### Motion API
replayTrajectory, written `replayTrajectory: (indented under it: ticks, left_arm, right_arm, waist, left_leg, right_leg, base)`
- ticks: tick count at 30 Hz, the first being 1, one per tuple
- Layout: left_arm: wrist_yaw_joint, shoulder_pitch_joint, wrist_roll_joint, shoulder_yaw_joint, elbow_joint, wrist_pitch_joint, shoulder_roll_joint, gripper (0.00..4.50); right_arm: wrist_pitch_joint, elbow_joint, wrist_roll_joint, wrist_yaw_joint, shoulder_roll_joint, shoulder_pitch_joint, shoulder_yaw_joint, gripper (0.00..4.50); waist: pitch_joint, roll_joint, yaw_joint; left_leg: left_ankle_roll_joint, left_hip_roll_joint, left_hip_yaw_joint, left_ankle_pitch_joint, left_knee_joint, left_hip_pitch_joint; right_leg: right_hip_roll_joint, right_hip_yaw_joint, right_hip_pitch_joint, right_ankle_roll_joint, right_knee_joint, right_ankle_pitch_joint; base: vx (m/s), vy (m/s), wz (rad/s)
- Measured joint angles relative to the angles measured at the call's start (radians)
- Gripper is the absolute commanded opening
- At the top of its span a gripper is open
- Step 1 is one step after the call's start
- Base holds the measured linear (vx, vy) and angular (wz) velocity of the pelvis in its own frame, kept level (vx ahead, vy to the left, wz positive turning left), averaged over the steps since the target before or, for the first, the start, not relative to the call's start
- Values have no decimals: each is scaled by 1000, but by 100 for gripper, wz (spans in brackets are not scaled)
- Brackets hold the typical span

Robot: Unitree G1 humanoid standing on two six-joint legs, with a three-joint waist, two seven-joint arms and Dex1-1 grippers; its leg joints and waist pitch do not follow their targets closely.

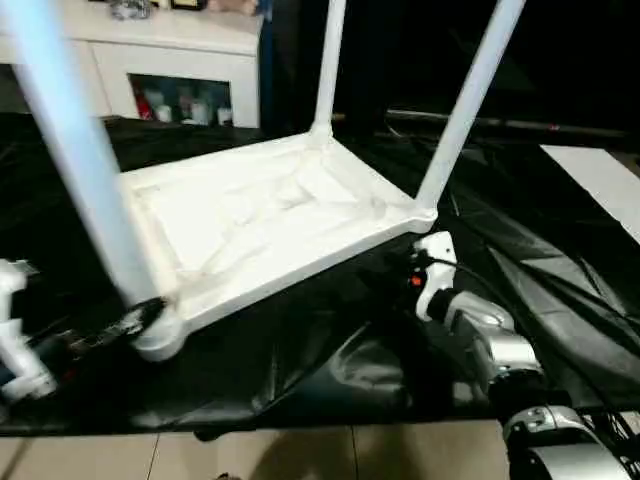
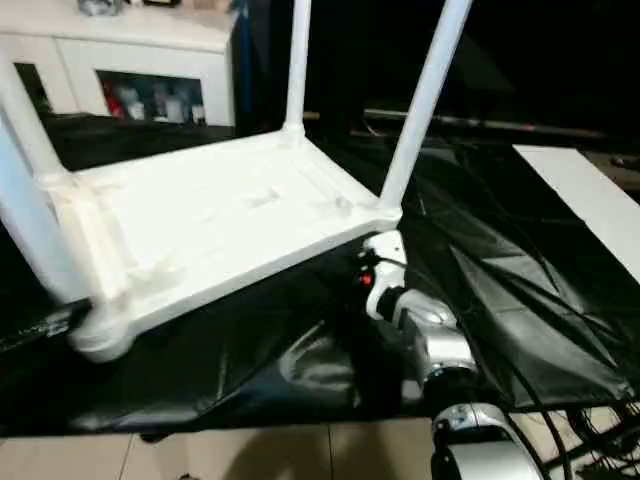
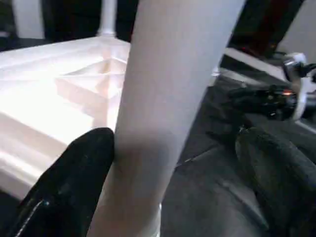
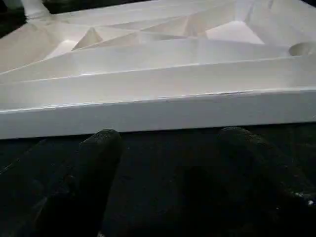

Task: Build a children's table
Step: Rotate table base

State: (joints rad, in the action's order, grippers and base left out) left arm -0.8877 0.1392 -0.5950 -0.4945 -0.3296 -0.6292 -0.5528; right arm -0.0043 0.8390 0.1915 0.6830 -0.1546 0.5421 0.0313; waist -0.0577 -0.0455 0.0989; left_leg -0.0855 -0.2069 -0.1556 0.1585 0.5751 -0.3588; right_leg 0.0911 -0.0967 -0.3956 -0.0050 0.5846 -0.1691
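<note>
The children's table (image 1: 250, 225) was seen upside down in the middle of the frame, its ribbed underside turned up, laid on a black sheet (image 1: 330, 360) so that the corner sockets could be reached from above. Four legs were seen standing in it: the near-left leg (image 1: 75, 150), a leg at the far corner (image 1: 330, 65), one at the right corner (image 1: 470, 105) and one at the left edge (image 2: 25, 125) of the right eye view.

The left end effector (image 3: 173, 182) was held wide open astride the base of the near-left leg, one black finger (image 3: 74, 182) just beside the tube and the other (image 3: 276, 177) apart from it; nothing was clamped. This placement was judged to serve for seating or steadying that leg in its socket.

The right end effector (image 4: 168, 182) was held open and empty, low over the sheet, pointed at the table's near edge (image 4: 158, 116), probably to brace it against sliding.

A white cabinet (image 1: 170, 60) was seen at the upper left.
</note>
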Motion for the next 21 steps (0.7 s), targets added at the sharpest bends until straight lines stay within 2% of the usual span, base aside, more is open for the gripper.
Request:
replayTrajectory:
  ticks: [2, 4, 5, 6, 7, 8, 9, 10, 11, 12, 13, 14, 16, 21]
  left_arm:
    - [14, -42, 26, 44, 48, 22, 17, 443]
    - [39, -116, 88, 101, 144, 66, 24, 443]
    - [44, -144, 112, 127, 179, 84, 23, 443]
    - [45, -169, 124, 151, 204, 95, 22, 443]
    - [41, -190, 125, 169, 210, 101, 30, 443]
    - [42, -197, 120, 171, 210, 104, 41, 443]
    - [39, -202, 109, 173, 209, 97, 56, 443]
    - [23, -211, 87, 185, 203, 84, 62, 443]
    - [14, -238, 72, 199, 193, 77, 65, 443]
    - [6, -253, 61, 204, 184, 73, 67, 443]
    - [-23, -283, 28, 224, 165, 36, 64, 443]
    - [-48, -302, 4, 249, 149, 7, 59, 443]
    - [-101, -334, -41, 327, 103, -36, 59, 443]
    - [-159, -427, -60, 483, 58, -86, 110, 443]
  right_arm:
    - [3, -2, -3, -12, 8, 2, 0, 362]
    - [15, -6, -3, -24, 25, 5, -4, 362]
    - [18, -7, -5, -28, 32, 6, -10, 362]
    - [22, -5, -8, -32, 34, 6, -16, 362]
    - [23, -2, -13, -39, 34, 10, -21, 362]
    - [23, 1, -19, -47, 35, 18, -23, 362]
    - [24, 20, -34, -58, 32, 31, -29, 362]
    - [24, 41, -49, -74, 36, 50, -34, 362]
    - [24, 50, -56, -85, 37, 54, -37, 362]
    - [24, 57, -63, -90, 40, 55, -40, 362]
    - [24, 107, -80, -112, 49, 78, -41, 362]
    - [24, 134, -84, -126, 51, 94, -41, 362]
    - [24, 165, -89, -143, 60, 124, -42, 362]
    - [21, 231, -107, -170, 58, 175, -39, 362]
  waist:
    - [-5, 8, 0]
    - [-13, 22, -6]
    - [-14, 23, 3]
    - [-14, 15, 6]
    - [-14, -6, 25]
    - [-15, -19, 31]
    - [-19, -14, 46]
    - [-19, 10, 57]
    - [-18, 15, 60]
    - [-17, 14, 59]
    - [-16, 13, 52]
    - [-17, 13, 50]
    - [-17, 14, 44]
    - [-17, 12, 37]
  left_leg:
    - [0, -1, 3, 0, -3, 6]
    - [0, -6, 10, 0, -10, 12]
    - [0, -9, 7, 0, -17, 5]
    - [0, -9, -5, 0, -17, 5]
    - [0, -8, -34, 0, -18, 11]
    - [-1, 0, -32, 2, -5, 21]
    - [-6, -1, -21, 45, 29, 21]
    - [-5, 1, 11, 63, 54, 29]
    - [-13, 3, 24, 50, 47, 26]
    - [-14, -2, 27, 49, 41, 26]
    - [-16, 0, 26, 47, 37, 22]
    - [-16, 1, 21, 46, 37, 22]
    - [-16, 1, 8, 46, 35, 28]
    - [-16, 2, 4, 46, 26, 27]
  right_leg:
    - [0, -8, 6, 0, -12, 0]
    - [0, -30, 29, -1, -31, -1]
    - [0, -30, 29, -10, -10, -12]
    - [1, -16, 26, -27, 40, -52]
    - [4, 19, 22, -9, 81, -70]
    - [2, 28, 8, -2, 79, -71]
    - [5, 20, 6, -1, 75, -72]
    - [7, -8, 15, -1, 65, -71]
    - [4, -21, 13, -2, 54, -71]
    - [0, -23, 12, -5, 45, -70]
    - [-3, -22, 12, -31, 33, -51]
    - [-2, -19, 12, -42, 31, -38]
    - [0, -9, 13, -46, 30, -35]
    - [-1, -6, 11, -41, 27, -33]
  base:
    - [-54, 12, -1]
    - [-25, 9, -1]
    - [0, 0, 0]
    - [-84, -26, 2]
    - [-25, -75, 3]
    - [-25, -75, 3]
    - [42, -46, -18]
    - [44, 33, -33]
    - [44, 33, -33]
    - [0, 0, 0]
    - [0, 0, 0]
    - [0, 0, 0]
    - [0, 0, 0]
    - [0, 0, 0]
